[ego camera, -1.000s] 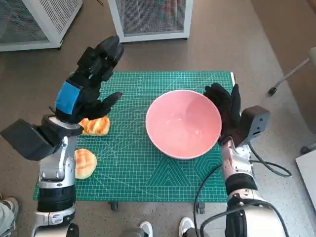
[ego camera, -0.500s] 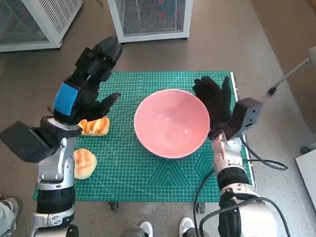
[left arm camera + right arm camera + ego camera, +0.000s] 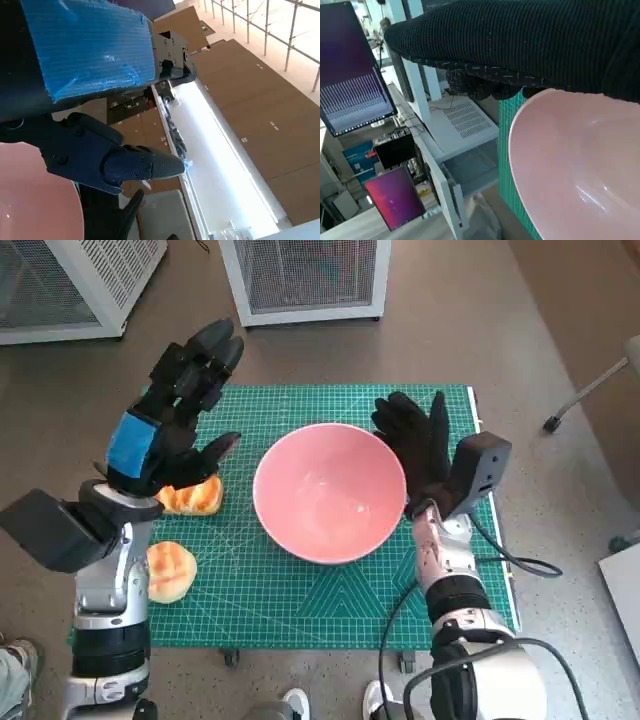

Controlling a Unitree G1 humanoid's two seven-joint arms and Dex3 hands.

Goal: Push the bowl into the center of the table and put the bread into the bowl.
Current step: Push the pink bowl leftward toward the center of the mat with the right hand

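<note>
A pink bowl point(image 3: 328, 490) sits empty near the middle of the green cutting mat point(image 3: 290, 590); its rim also shows in the right wrist view point(image 3: 580, 165) and the left wrist view point(image 3: 35, 200). My gloved right hand point(image 3: 418, 445) presses flat against the bowl's right rim, fingers spread. Two golden bread rolls lie on the mat's left side: one point(image 3: 192, 496) just under my left hand, another point(image 3: 168, 570) nearer the front edge beside my left forearm. My blue-taped left hand point(image 3: 175, 410) hovers raised above the mat's left part, fingers apart and holding nothing.
White mesh-fronted cabinets point(image 3: 305, 275) stand on the floor behind the table. A chair base point(image 3: 590, 390) is at the right. Shoes point(image 3: 295, 704) of a person show below the table's front edge. A cable point(image 3: 500, 565) trails from my right wrist.
My right hand has pushed the bowl leftward across the mat, toward the middle. The left hand has stayed raised in nearly the same place. The rolls have not moved.
</note>
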